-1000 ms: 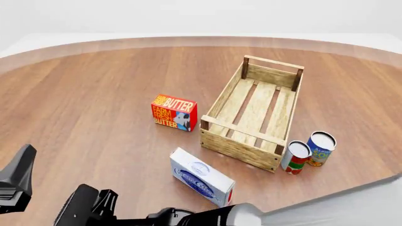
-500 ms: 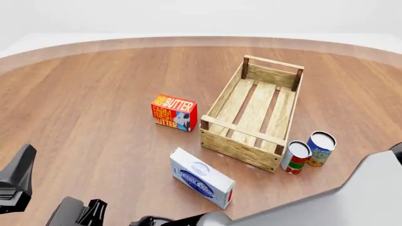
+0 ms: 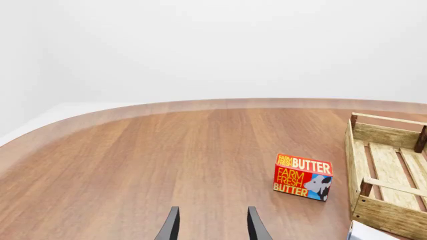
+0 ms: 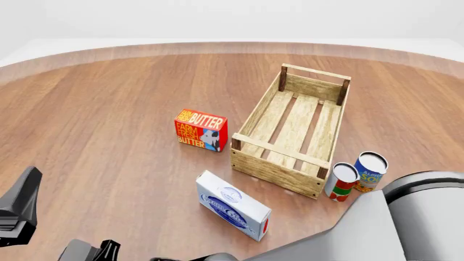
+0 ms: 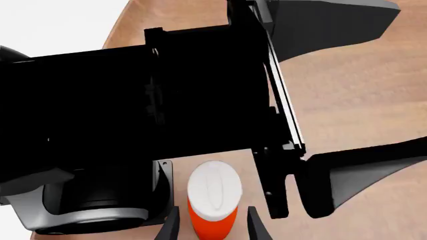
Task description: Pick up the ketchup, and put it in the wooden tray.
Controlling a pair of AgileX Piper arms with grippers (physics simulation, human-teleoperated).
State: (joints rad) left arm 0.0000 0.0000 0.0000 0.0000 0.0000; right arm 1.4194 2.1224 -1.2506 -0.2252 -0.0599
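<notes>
Ketchup (image 5: 212, 202) sitting right between the right gripper (image 5: 211, 226) fingertips in the right wrist view (white cap toward the camera, orange-red body below), with small gaps either side, so jaws parted around it, no grip. Can't spot the bottle in the front view, just the big grey right arm (image 4: 406, 217) crowding the near right corner. Wooden tray (image 4: 250, 155) out mid-table, nothing inside, butter box (image 4: 201, 130) beside it, two cans (image 4: 355, 175) by its near corner. Left gripper (image 3: 211, 226) open over bare table (image 3: 133, 165).
</notes>
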